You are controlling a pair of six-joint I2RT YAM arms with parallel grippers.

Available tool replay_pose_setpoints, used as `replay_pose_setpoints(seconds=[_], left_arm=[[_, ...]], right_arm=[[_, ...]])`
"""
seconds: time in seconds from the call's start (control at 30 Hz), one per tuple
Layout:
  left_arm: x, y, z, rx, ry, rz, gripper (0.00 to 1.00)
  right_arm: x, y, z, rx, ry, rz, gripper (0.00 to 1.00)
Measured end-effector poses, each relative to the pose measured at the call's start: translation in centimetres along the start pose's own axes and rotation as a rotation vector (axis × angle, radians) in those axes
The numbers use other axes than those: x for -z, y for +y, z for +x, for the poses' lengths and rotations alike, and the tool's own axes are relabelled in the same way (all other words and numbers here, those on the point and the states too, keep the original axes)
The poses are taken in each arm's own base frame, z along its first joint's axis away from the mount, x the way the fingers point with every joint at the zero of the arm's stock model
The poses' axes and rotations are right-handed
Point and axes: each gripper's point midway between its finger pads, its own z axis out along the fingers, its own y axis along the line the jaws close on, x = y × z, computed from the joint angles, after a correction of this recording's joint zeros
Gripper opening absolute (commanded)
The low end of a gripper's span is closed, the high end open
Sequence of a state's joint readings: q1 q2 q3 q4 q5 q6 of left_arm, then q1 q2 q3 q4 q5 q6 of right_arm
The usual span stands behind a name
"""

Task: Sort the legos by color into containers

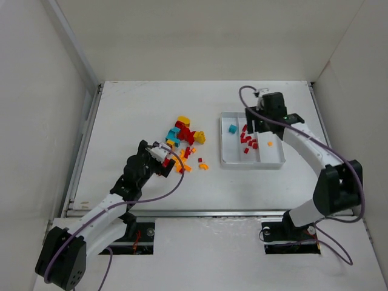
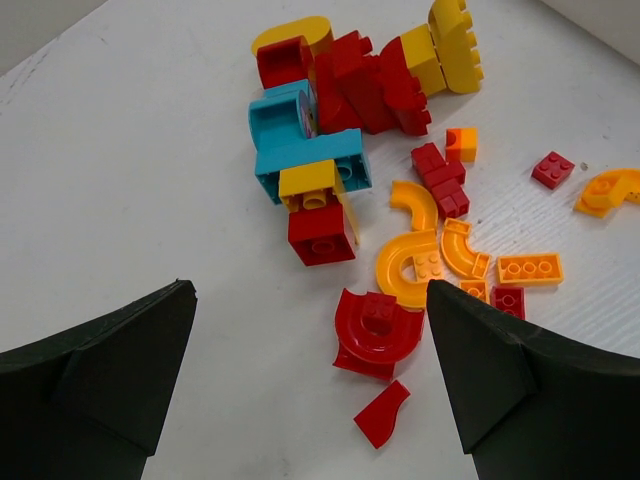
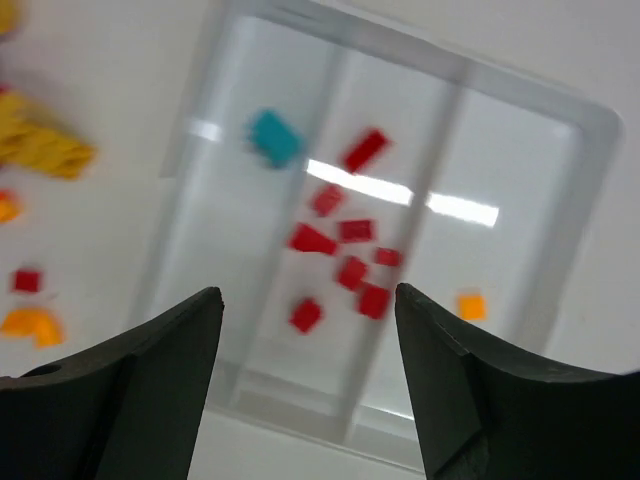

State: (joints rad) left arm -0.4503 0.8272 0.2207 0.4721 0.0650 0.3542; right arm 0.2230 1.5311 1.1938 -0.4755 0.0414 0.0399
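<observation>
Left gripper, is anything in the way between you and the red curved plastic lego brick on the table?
No. The open left gripper hovers near the red curved plastic lego brick; nothing visible lies between them.

White table, pale enclosure walls

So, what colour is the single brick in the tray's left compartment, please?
Teal brick, clearest from the top view.

No writing, number or brand can be read in any view. A small multicoloured patch on the far teal brick may be a print, but it is too small to tell.
</observation>
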Motion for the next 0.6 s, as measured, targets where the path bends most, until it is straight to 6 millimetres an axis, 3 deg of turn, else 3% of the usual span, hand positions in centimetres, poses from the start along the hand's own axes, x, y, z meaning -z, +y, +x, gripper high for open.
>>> replay_pose_setpoints(seconds=[0.07,0.13,0.17,0.2,0.27,0.33,0.47,0.6], left_arm=[[0.0,0.2,-0.1,0.006,-0.007,-0.010,1.00],[0.1,0.4,-0.2,0.011,-0.019,-0.019,1.00],[0.1,0.4,-0.3,0.012,-0.024,-0.021,1.00],[0.1,0.4,-0.3,0.014,-0.026,-0.023,1.00],[0.1,0.5,-0.4,0.016,-0.033,-0.028,1.00],[0.2,0.6,-0.5,0.018,-0.047,-0.035,1.00],[0.3,0.9,-0.8,0.018,-0.061,-0.046,1.00],[0.3,1.0,-1.0,0.018,-0.070,-0.054,1.00]], right_arm=[[2.1,5.3,-1.4,0.139,-0.088,-0.110,0.73],[3.9,11.2,-0.9,0.286,-0.129,-0.240,0.69],[4.4,13.8,-0.2,0.357,-0.135,-0.297,0.66],[4.6,15.6,0.6,0.412,-0.130,-0.346,0.55],[3.9,19.9,4.1,0.519,-0.056,-0.445,0.48],[2.1,21.7,7.5,0.575,0.043,-0.485,0.51],[-1.0,22.4,13.6,0.640,0.233,-0.485,0.58],[-1.6,23.5,16.1,0.680,0.286,-0.483,0.59]])
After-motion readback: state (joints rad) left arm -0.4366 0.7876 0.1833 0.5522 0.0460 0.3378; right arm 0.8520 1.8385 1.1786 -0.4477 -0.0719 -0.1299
